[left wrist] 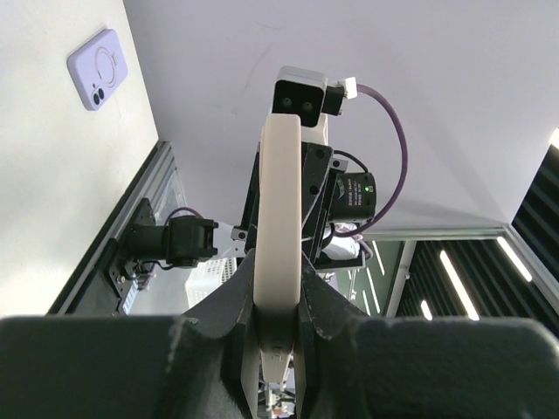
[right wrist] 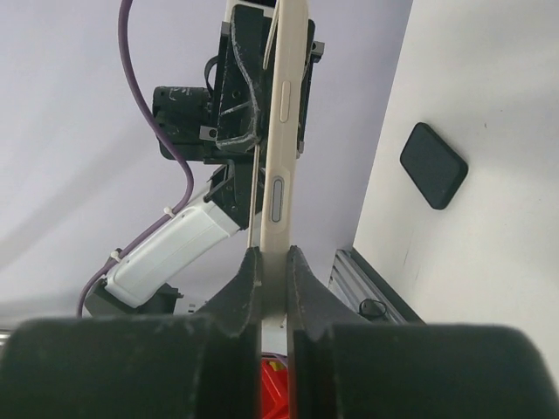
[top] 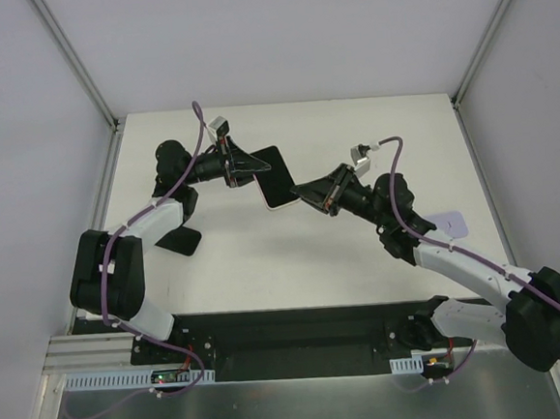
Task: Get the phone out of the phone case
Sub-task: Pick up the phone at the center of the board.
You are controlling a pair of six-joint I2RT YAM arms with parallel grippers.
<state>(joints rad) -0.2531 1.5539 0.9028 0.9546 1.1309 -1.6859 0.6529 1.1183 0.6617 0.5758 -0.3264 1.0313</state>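
Observation:
A phone with a dark screen in a cream case (top: 272, 177) hangs in the air over the middle of the table, held between both arms. My left gripper (top: 249, 165) is shut on its far-left end, and the case's cream edge (left wrist: 281, 201) stands clamped between those fingers (left wrist: 336, 327). My right gripper (top: 304, 192) is shut on the near-right end, and the case edge with its side button (right wrist: 279, 166) rises from between its fingers (right wrist: 307, 284). Whether the phone has come loose from the case cannot be told.
A lilac phone case (top: 453, 223) lies flat at the table's right edge and also shows in the left wrist view (left wrist: 98, 68). A black flat object (top: 180, 240) lies on the left near the left arm and shows in the right wrist view (right wrist: 433, 165). Walls enclose the table.

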